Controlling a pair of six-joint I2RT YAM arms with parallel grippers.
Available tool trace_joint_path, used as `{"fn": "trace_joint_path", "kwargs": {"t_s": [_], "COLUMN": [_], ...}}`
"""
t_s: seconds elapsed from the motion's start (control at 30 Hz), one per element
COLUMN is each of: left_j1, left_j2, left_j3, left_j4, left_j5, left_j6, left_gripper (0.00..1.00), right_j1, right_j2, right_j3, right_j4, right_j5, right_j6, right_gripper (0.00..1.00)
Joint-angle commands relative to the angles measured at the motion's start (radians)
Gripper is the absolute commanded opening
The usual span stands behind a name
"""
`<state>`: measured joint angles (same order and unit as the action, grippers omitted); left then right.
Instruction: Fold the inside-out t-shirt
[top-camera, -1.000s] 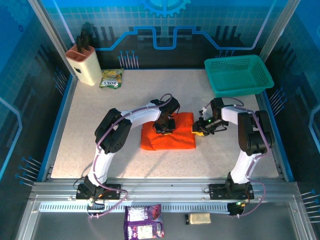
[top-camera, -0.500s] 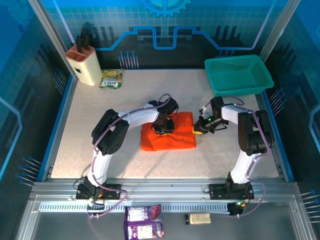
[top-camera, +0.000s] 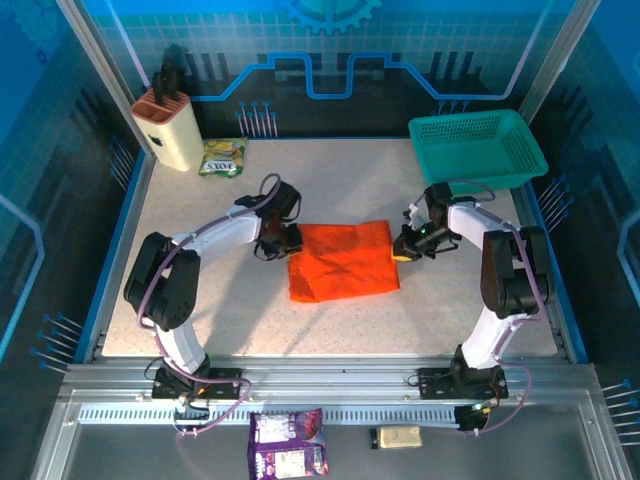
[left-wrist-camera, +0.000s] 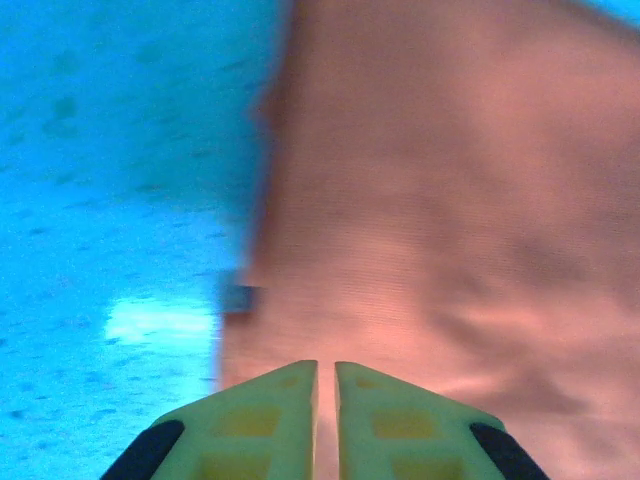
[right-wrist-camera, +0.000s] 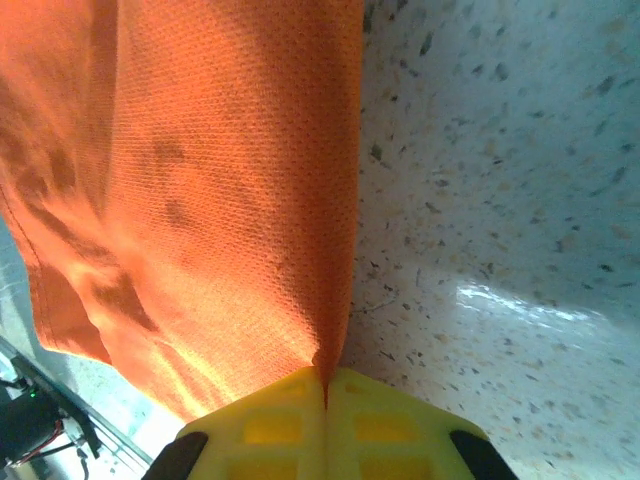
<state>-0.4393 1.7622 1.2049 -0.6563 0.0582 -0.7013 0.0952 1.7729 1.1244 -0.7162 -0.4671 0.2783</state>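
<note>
The orange t-shirt (top-camera: 342, 262) lies as a rough folded rectangle in the middle of the table (top-camera: 200, 310), between my two arms. My right gripper (right-wrist-camera: 325, 375) is clamped fully together on the shirt's right edge, with a ridge of cloth pinched between the pads, low against the tabletop. I judge this grip anchors that side so the fold can be squared or tugged flat. My left gripper (left-wrist-camera: 326, 368) sits just off the shirt's left edge. Its jaws are nearly together with only a thin slit between them, and I see no cloth caught there, so it looks free to take a new hold.
</note>
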Motion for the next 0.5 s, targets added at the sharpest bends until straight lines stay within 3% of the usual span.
{"fn": "trace_joint_path", "kwargs": {"t_s": [0.0,0.47], "left_j1": [0.035,0.045], "left_j2": [-0.026,0.029], "left_j3": [-0.089,-0.165], "left_j4": [0.008,0.188], "left_j5": [0.057,0.233], "left_j6": [0.026,-0.029], "left_gripper": [0.11,0.05], "right_j1": [-0.014,0.013], "right_j2": [-0.033,-0.069], "right_j3": [0.039,0.106], "right_j4": [-0.084,-0.201], "right_j5": [0.069,0.232], "right_j6": [-0.02,-0.033], "right_gripper": [0.0,0.0]}}
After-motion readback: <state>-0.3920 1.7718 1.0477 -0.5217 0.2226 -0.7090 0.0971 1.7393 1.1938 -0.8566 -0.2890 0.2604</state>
